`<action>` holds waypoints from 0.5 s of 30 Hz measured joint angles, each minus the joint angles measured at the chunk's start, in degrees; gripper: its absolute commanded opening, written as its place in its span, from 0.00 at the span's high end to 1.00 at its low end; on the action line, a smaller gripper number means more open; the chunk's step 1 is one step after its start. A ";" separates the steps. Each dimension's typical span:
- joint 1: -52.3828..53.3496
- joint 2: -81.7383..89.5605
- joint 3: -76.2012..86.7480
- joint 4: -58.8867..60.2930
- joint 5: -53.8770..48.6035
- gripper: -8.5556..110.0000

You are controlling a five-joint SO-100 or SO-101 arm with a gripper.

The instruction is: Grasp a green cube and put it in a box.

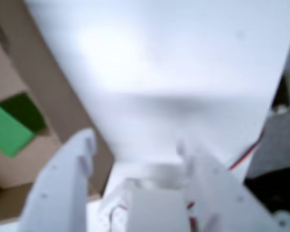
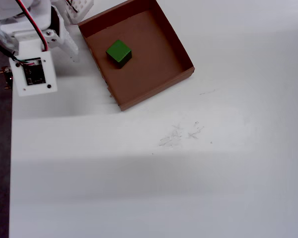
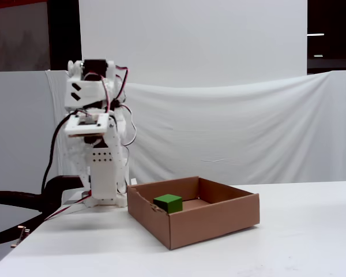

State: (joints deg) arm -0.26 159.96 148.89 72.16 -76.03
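A: Starting at the fingers [image 1: 135, 150]: in the wrist view we are seeing them parted, one white blade on each side, with nothing between them but bare tabotop beyond. Correction, bare tabletop [image 2: 188, 173]. They are holding nothing.

B: Agreed. And in the overhead view the fingers are sitting just outside the box [image 2: 181, 52], off its left wall, folded in close to the arm's base [image 2: 32, 74]. They are not touching the cardboard as far as we can tell.

A: The green cube [image 2: 119, 52] is resting on the box floor, toward the left wall and the far corner nearest the arm. In the fixed view we are seeing it low inside, its top showing over the near rim.

B: So we are judging the placing step as done: the cube is lying in the box and is free of the fingers. What we are looking at seems to be the arm tucked back beside the box.

A: Then the next move is asking for very little. We are thinking only of settling the arm at rest, away from the box's left wall.

B: And keeping the fingers clear of that wall, since a nudge could shift the box.
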 measured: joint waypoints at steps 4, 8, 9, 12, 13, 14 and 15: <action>3.87 10.72 6.68 4.22 4.66 0.74; 6.59 15.21 9.14 4.83 10.90 0.74; 6.86 15.91 9.58 4.83 12.39 0.74; 7.21 17.40 11.51 3.43 16.17 0.74; 7.21 17.93 12.30 2.72 16.96 0.74; 7.47 18.46 13.27 2.11 17.49 0.74; 7.56 19.25 14.68 1.32 17.67 0.73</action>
State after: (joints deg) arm 7.29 179.21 163.56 73.48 -58.36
